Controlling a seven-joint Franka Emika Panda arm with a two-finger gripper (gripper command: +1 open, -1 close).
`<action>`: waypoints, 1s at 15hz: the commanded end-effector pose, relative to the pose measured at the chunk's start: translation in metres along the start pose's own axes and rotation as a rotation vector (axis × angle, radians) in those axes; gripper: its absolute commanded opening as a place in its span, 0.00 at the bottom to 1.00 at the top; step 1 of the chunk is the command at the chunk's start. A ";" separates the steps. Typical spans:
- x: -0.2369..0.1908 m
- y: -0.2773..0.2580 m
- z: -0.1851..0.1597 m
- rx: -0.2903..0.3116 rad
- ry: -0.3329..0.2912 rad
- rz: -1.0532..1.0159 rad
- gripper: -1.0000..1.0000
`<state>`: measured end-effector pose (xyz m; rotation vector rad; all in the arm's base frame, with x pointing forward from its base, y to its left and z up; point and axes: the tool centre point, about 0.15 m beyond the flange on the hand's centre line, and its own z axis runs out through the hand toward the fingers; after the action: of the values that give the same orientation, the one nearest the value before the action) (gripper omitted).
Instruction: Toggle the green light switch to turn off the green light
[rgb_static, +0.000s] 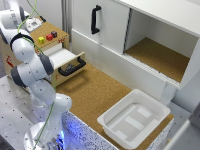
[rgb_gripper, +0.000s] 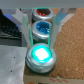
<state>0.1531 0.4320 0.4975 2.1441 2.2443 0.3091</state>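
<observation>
- Clearly, you have not finished: in the wrist view the round dome lamp (rgb_gripper: 41, 53) in a metal ring glows bright green, so I judge the light is on and the toggle is yet to be made.
- The small yellow-green block sits on top of the wooden box (rgb_static: 61, 46) at the exterior view's left, first in a row with the red block and the dark block.
- The glowing green button is a round dome with no real long axis; its pressing face points upward, so your push should come from above.
- The row of three runs along the box top, roughly parallel to its front edge.
- The robot's gripper (rgb_gripper: 43, 31) hangs over the lamps, its pale fingers (rgb_gripper: 28, 31) spread apart, grasping nothing.
- Left for you: bring a fingertip onto the round glowing green button and press.
</observation>
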 end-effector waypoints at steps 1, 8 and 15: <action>-0.020 0.004 0.025 0.041 0.134 -0.025 0.00; 0.005 0.002 0.040 0.089 0.149 -0.088 0.00; 0.002 -0.015 0.084 0.187 0.090 -0.106 0.00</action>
<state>0.1568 0.4437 0.4584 2.1196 2.4310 0.2418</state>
